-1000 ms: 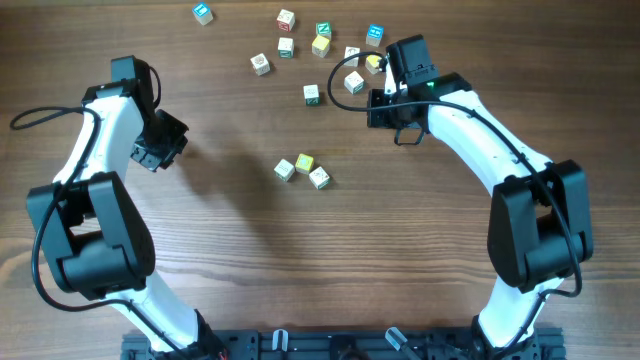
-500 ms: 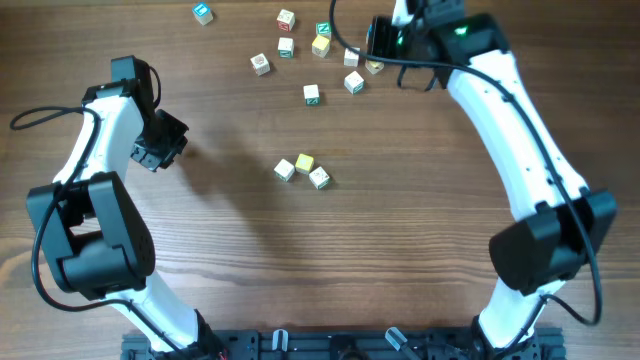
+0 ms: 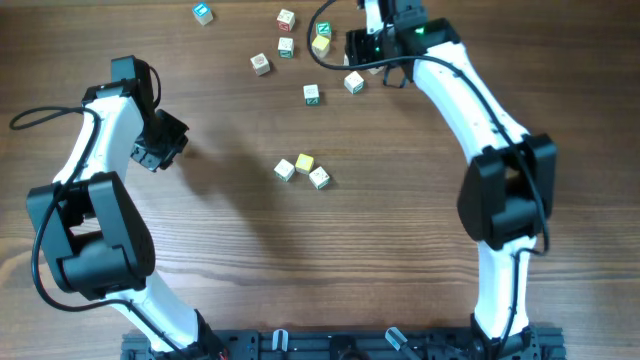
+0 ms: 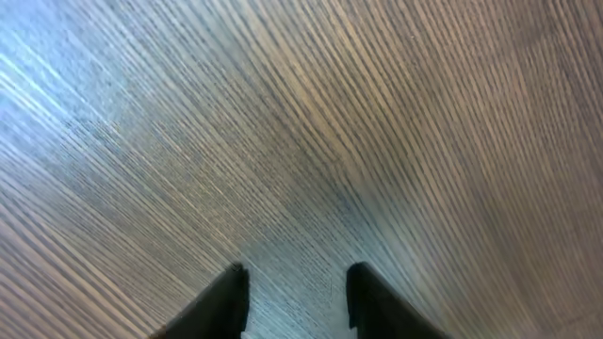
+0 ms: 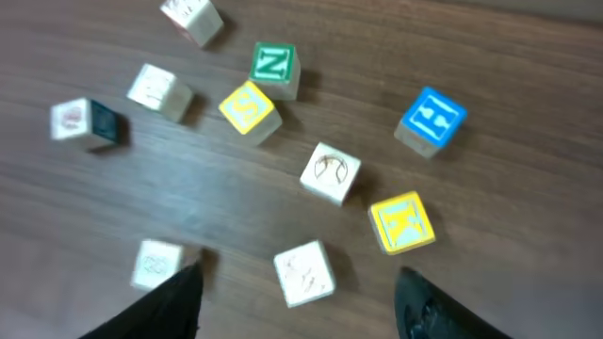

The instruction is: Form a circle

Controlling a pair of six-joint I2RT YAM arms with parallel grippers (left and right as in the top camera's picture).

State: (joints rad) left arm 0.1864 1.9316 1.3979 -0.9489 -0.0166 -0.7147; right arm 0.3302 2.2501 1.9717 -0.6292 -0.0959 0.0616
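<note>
While both arms reach over the wooden table (image 3: pixel 400 250), the right gripper (image 5: pixel 300 287) hangs partly open and empty above a loose scatter of letter cubes (image 3: pixel 286 45) at the far edge. The left gripper (image 4: pixel 294 287), narrowly parted, holds nothing. A tight cluster of three cubes (image 3: pixel 302 169), white and pale yellow, sits mid-table, well apart from both.

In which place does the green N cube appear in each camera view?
Overhead: the green N cube is near the top edge, at centre.
Left wrist: not in it.
Right wrist: upper part, left of centre.
Shared landmark: the yellow cube just below it.
</note>
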